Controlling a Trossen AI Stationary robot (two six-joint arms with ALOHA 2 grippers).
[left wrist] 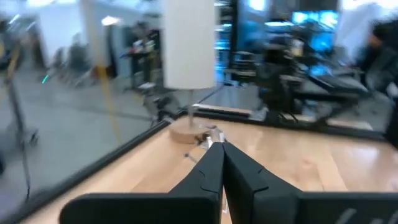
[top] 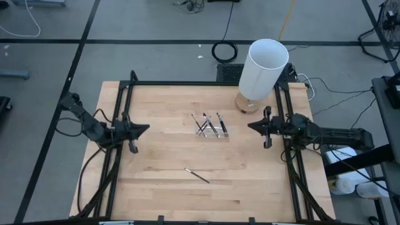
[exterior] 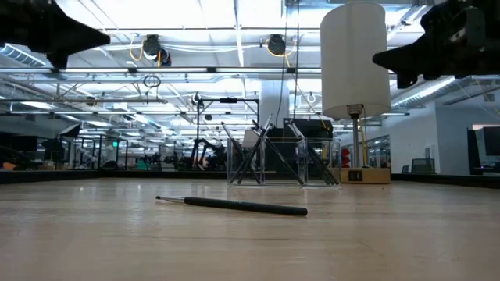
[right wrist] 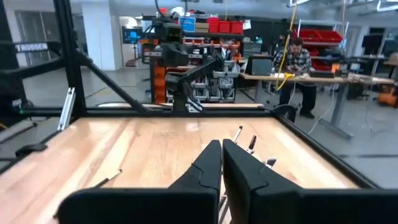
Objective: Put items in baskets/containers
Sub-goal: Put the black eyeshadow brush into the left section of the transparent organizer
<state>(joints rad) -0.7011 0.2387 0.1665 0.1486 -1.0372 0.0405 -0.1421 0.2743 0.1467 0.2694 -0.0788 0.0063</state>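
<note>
Sticks bunched in clear tray at bench centre, leaning across each other; one stray stick flat on the wood, well apart, toward near edge. White cylinder on round wooden base beyond tray, toward right rear corner. Left pincer over left frame rail, right pincer over right side, both aimed at tray, both clear of it.

Low view: stray stick flat in front, tray behind with sticks propped slanted inside, cylinder beside it.

Left wrist view: left pincer pressed narrow, tips together, nothing held.

Right wrist view: right pincer same, tips together, empty; person standing at desk far behind.
</note>
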